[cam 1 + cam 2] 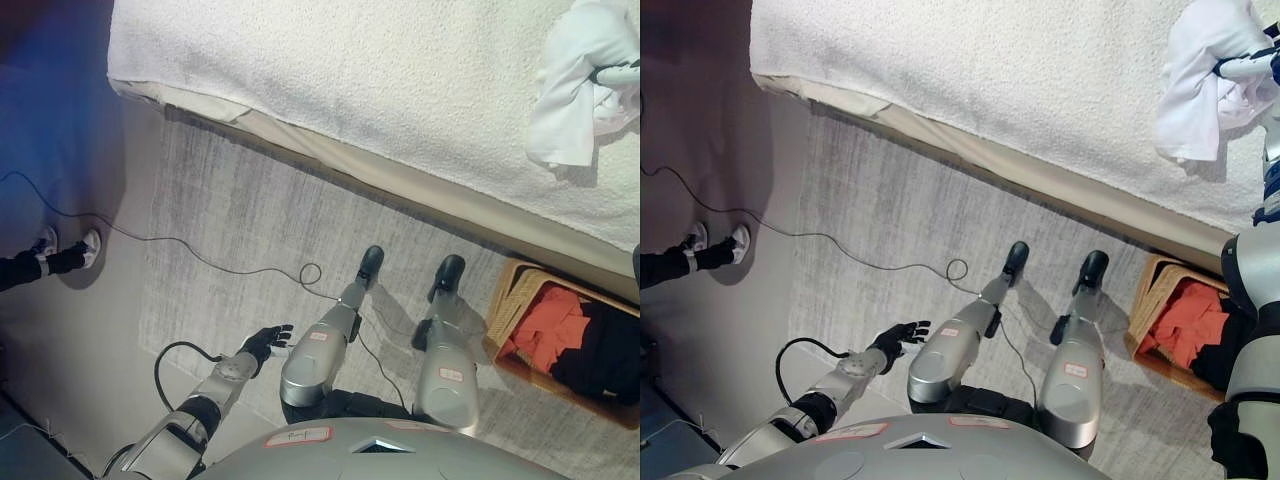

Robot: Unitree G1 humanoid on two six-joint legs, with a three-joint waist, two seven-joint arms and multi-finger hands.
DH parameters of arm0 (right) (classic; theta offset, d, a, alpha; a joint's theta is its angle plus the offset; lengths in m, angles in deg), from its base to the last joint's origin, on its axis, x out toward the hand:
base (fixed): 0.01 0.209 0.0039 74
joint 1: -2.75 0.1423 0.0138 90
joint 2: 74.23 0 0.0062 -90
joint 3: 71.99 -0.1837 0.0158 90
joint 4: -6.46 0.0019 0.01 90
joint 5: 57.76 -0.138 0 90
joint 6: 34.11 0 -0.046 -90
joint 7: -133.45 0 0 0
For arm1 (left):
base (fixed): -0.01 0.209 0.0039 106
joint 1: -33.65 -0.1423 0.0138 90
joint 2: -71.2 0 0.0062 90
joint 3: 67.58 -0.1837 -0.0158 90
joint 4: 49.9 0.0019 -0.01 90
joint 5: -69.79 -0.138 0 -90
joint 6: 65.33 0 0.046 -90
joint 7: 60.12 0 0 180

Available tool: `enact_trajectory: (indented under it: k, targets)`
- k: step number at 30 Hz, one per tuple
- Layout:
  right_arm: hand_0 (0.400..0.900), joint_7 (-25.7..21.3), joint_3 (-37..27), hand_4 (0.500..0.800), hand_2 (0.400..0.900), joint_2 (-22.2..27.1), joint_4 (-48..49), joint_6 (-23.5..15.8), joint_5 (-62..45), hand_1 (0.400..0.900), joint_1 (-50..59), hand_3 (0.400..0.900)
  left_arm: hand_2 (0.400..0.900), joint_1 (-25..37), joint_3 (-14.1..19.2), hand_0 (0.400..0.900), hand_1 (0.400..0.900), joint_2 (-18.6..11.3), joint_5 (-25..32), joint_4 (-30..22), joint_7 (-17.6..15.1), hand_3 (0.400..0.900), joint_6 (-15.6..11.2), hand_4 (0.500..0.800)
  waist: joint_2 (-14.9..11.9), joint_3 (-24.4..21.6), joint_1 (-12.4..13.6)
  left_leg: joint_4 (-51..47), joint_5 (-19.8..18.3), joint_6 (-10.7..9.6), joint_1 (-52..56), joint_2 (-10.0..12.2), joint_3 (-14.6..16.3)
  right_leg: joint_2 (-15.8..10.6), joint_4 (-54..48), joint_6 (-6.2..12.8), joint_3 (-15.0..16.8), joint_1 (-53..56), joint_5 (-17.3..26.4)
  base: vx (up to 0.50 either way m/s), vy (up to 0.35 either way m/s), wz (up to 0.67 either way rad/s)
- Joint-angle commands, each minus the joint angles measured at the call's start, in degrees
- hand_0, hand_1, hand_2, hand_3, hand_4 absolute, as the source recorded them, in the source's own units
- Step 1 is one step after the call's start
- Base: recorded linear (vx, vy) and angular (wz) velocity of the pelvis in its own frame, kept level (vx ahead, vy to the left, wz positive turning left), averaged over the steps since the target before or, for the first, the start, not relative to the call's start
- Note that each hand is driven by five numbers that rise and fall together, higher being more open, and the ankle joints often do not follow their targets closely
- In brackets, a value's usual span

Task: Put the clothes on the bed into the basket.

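Note:
A white garment (pixel 578 85) hangs bunched over the white bed (pixel 380 90) at the upper right. My right hand (pixel 1248 68) is shut on it, fingers curled into the cloth, and holds it lifted. The wicker basket (pixel 508 300) stands on the floor at the right, by the bed's edge. An orange garment (pixel 546 326) and a black garment (pixel 605 358) lie in it. My left hand (pixel 266 345) hangs open and empty at the lower left, above the grey rug.
A grey rug (pixel 260 230) covers the floor beside the bed. A person's feet in white shoes (pixel 65 250) stand at the far left. A thin cable (pixel 200 258) runs across the floor and rug.

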Motion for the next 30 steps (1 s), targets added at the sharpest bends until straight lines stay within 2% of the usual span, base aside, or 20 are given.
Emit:
enact_trajectory:
  k: [1,4,8,16,21,24,30]
  targets:
    - [0.400,-0.38,4.79,0.500,0.400,0.64,-1.15,-1.81,1.29,0.400,5.42,0.400,0.900,-2.16,-4.13,0.900,0.900,-2.73,-0.76,1.88,-0.91,0.900,0.32,0.800,-2.45,-0.82,-0.34,-0.11,-2.99,0.22,0.78,-1.43,3.17,-5.41,6.80,2.52,5.21,-0.99,-6.41,0.01,0.018,-0.08]
    - [0.400,-0.12,4.68,0.500,0.400,0.01,-0.73,-1.57,0.71,0.400,5.26,0.400,0.900,-1.33,-3.38,0.900,0.900,-2.26,-0.73,3.54,-1.09,0.900,0.42,0.800,-3.12,-1.25,-0.89,-0.01,-3.45,0.38,1.40,-1.31,3.56,-5.19,6.68,2.50,5.86,-0.62,-6.42,0.00,0.021,-0.15]
    - [0.400,0.20,4.73,0.500,0.400,-0.83,-0.23,-1.09,0.77,0.400,4.98,0.400,0.900,0.51,-2.19,0.900,0.900,-1.60,-0.36,6.44,-1.63,0.900,0.54,0.800,-5.49,-2.42,-2.17,1.03,-5.22,1.10,2.38,-1.09,5.12,-4.73,6.38,2.59,7.18,0.07,-6.12,0.01,0.030,-0.34]
    - [0.400,1.93,1.57,0.500,0.400,-2.57,1.56,-0.30,0.65,0.400,-1.68,0.400,0.900,3.88,4.69,0.900,0.900,-2.09,0.86,13.69,-2.54,0.900,1.01,0.800,-15.23,-7.66,-5.08,3.10,-10.54,3.16,8.15,0.39,11.01,-2.25,4.57,3.04,12.21,4.08,-5.44,0.06,0.008,-0.60]
    - [0.400,4.32,-0.33,0.500,0.400,-1.71,0.47,0.46,1.06,0.400,-5.73,0.400,0.900,4.92,8.46,0.900,0.900,-3.43,1.38,16.52,-2.41,0.900,1.66,0.800,-19.65,-12.46,-6.95,2.45,-12.73,3.62,13.47,1.97,14.44,-0.83,3.76,3.38,14.89,7.04,-5.25,0.08,0.022,-0.51]
    - [0.400,5.18,-1.07,0.500,0.400,-0.67,0.03,0.75,1.15,0.400,-6.78,0.400,0.900,4.31,10.44,0.900,0.900,-4.14,1.42,17.31,-2.49,0.900,1.97,0.800,-21.20,-15.43,-7.93,2.31,-14.27,4.03,16.65,2.54,17.25,0.04,2.99,3.82,17.36,8.65,-4.89,0.10,0.044,-0.62]
    - [0.400,6.13,-2.71,0.500,0.400,1.50,0.08,0.88,1.14,0.400,-9.37,0.400,0.900,2.88,13.31,0.900,0.900,-5.62,1.08,18.59,-2.20,0.900,2.45,0.800,-22.10,-18.71,-9.51,2.12,-15.76,4.39,20.65,3.12,22.26,1.43,2.31,4.46,21.16,9.91,-3.92,0.02,0.040,-0.57]
